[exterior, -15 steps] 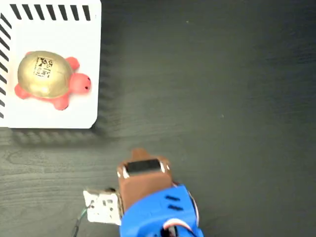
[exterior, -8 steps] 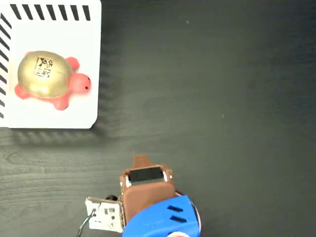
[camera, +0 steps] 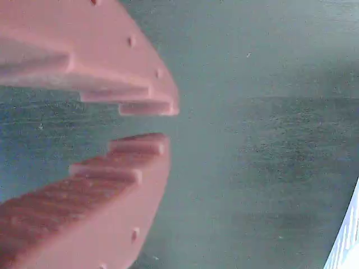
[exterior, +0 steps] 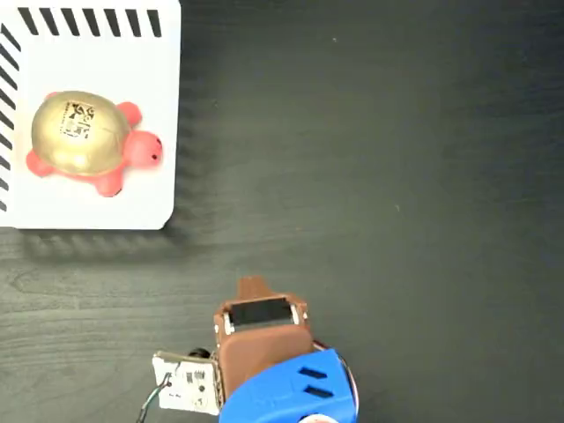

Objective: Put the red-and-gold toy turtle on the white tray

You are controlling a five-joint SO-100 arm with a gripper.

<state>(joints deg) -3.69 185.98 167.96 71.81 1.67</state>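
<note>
Fixed view, looking straight down: the turtle (exterior: 88, 141) lies on the white tray (exterior: 106, 207) in the upper left corner, resting on its legs with the gold shell up. Its long axis runs nearly level across the picture, tilted slightly down to the right, and the red head points right, toward the tray's right edge. Black stripes line the tray's top and left borders.

The tray sits on a dark table (exterior: 397, 176) with faint wood grain; nothing of the room beyond the tabletop shows. The arm (exterior: 282, 388), blue with a brown end piece, comes in at the bottom edge, well apart from the tray, with a small white circuit board (exterior: 187, 381) beside it.

Only the wrist view shows the gripper (camera: 160, 122) closely: two reddish stepped fingers (camera: 112, 168) fill the left side, tips slightly parted with bare table visible through the gap, pinching nothing. A sliver of white appears at that view's lower right corner. The turtle is not seen there.
</note>
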